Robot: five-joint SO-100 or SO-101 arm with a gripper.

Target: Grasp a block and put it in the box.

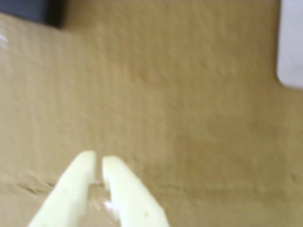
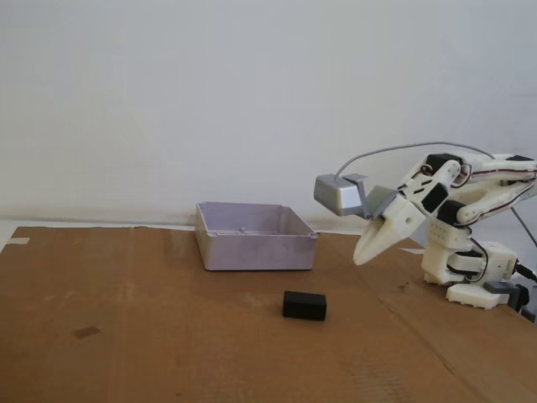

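Note:
The small black block (image 2: 304,305) lies flat on the brown cardboard, in front of the box and a little to its right. In the wrist view the block (image 1: 33,12) is a dark blurred corner at the top left. The pale lavender-grey box (image 2: 256,235) stands open-topped further back; one rounded corner of the box (image 1: 291,42) enters the wrist view at the right edge. My gripper (image 2: 362,254) hangs in the air right of the box and the block, pointing down-left. The pale gripper (image 1: 97,158) is shut with only a thin slit between its fingers, holding nothing.
Brown cardboard (image 2: 151,336) covers the table, with a seam or raised flap toward the right front. The arm's white base (image 2: 470,269) sits at the right edge. A grey camera module (image 2: 340,195) rides on the wrist. A white wall stands behind.

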